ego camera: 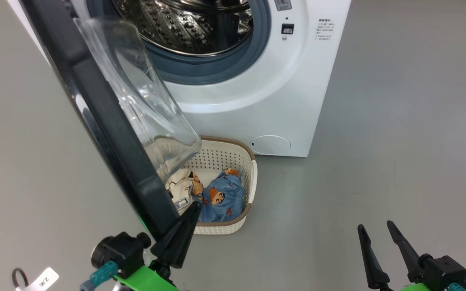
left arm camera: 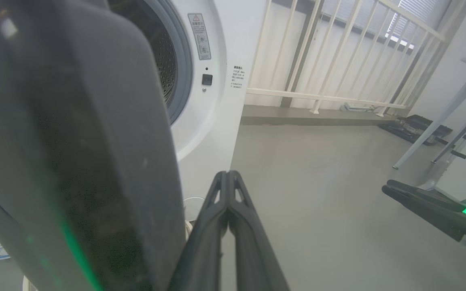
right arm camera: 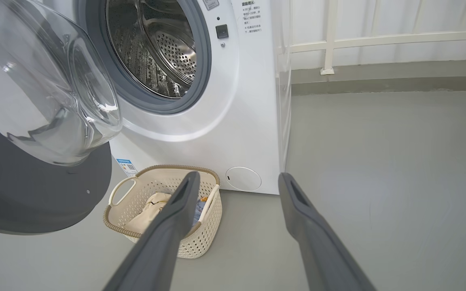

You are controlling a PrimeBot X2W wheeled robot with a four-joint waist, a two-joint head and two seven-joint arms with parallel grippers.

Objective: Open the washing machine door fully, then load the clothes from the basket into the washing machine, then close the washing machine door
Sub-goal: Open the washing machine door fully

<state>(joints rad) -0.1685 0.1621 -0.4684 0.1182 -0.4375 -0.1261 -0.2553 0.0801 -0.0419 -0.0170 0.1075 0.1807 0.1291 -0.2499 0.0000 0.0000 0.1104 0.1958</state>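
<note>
The left hand (ego camera: pixel 191 212) sits low at the left of the head view. Its two dark fingers (left arm camera: pixel 208 226) are pressed flat together at the tips into one point that leans up and to the right, above a green wrist piece (ego camera: pixel 146 279). The right hand (ego camera: pixel 375 228) is low at the right, its fingers (right arm camera: pixel 172 218) spread wide with nothing between them and the tips pointing up and tilted a little left, well apart from the left hand.
</note>
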